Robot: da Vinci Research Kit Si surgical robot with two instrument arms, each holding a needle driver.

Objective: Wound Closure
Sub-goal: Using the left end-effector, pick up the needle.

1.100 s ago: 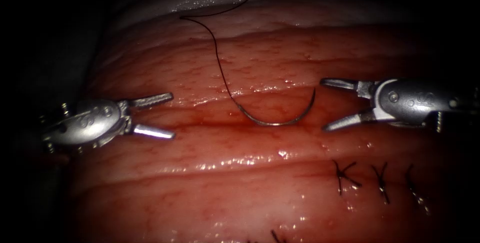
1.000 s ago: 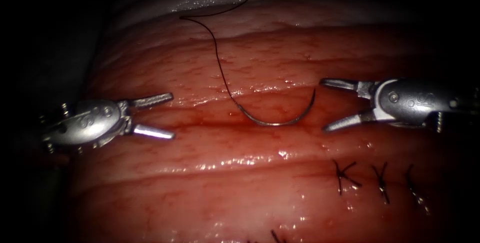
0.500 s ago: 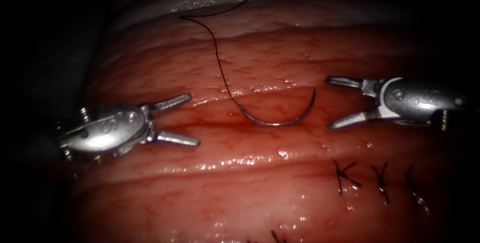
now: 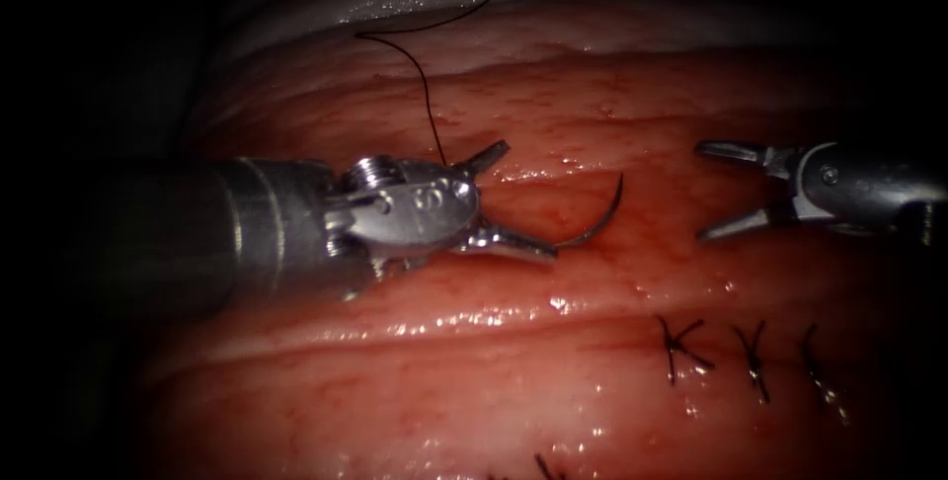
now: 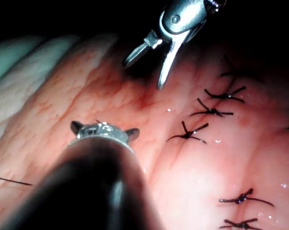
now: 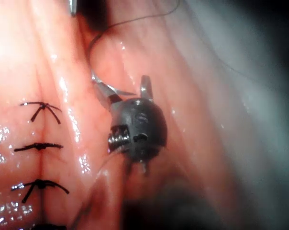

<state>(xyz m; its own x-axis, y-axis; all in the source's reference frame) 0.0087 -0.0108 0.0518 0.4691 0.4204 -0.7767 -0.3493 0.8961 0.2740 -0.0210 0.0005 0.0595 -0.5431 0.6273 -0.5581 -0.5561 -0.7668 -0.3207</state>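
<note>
The curved needle [image 4: 597, 223] lies flat on the tissue [image 4: 415, 381], not in it, with its point up near the right tool. My left tool [image 4: 509, 201] stands open over the needle's thread end, one jaw above the curve and one on it, holding nothing. That end of the needle is hidden behind the left tool. The dark thread [image 4: 420, 85] runs from there up over the tissue's far edge. My right tool [image 4: 716, 192] hangs open to the right of the needle, apart from it and empty. It is open in its own wrist view too [image 6: 123, 88].
Three tied stitches [image 4: 752, 357] sit in a row at the lower right, below the right tool; more cut thread ends [image 4: 545, 465] show at the bottom edge. The left wrist view shows the stitches [image 5: 211, 111] beside the open right tool [image 5: 149, 62].
The left tool has travelled right across the tissue, from far left to the needle's thread end, still open. The right tool has drawn back to the right. The needle has not moved.
</note>
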